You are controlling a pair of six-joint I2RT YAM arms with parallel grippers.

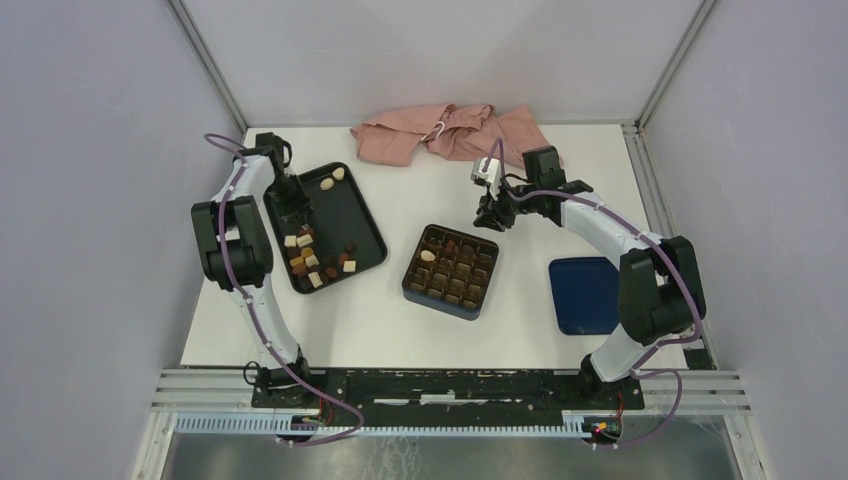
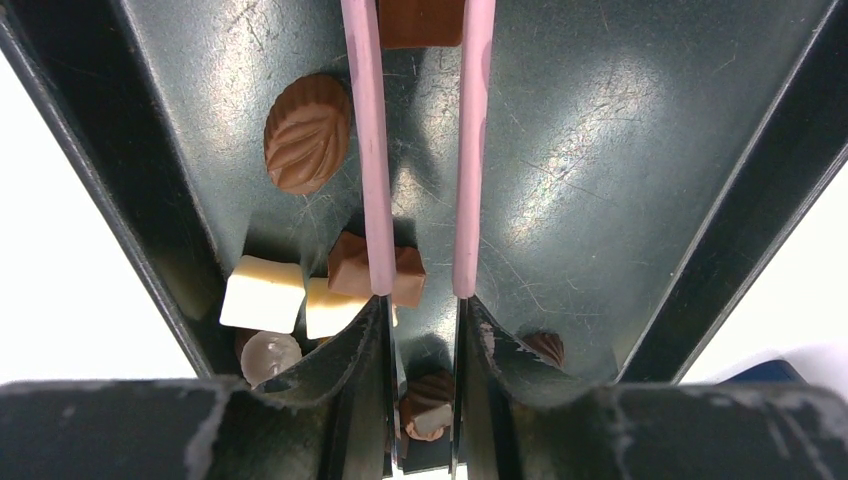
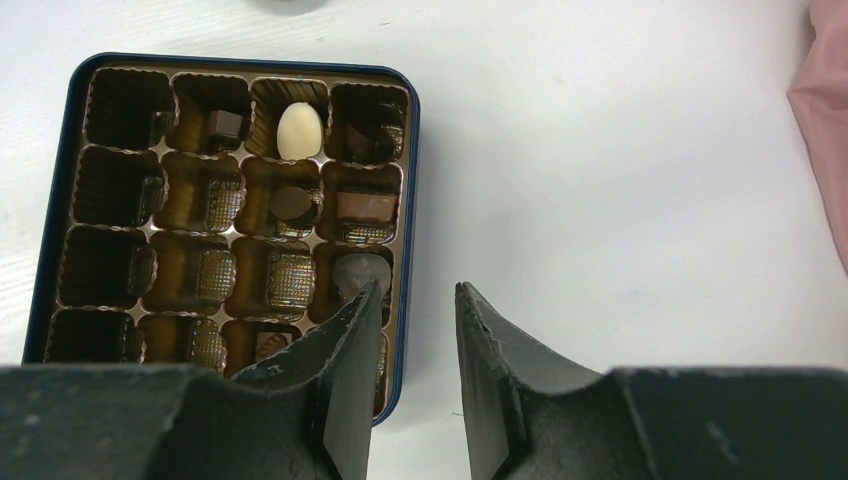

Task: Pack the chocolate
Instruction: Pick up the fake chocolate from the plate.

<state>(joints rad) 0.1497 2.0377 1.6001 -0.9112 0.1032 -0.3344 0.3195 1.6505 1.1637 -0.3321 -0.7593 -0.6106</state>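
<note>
- Now my left gripper (image 2: pixel 421 70) pinches a brown chocolate (image 2: pixel 420 18) near its tips; that shallow hold could drop it on the tray (image 2: pixel 620 150) below.
- Right gripper (image 3: pixel 410 300) hangs empty, slightly open, box (image 3: pixel 413 180) at its left.

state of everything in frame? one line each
box: open, partly filled.
lid: off, lying flat to the right of the box.
tray: holds loose chocolate.
cloth: crumpled at the far edge.
left gripper: over the tray, jaws narrow, two pink strips running out from them; grip unclear.
right gripper: open, empty, at the box's edge.
</note>
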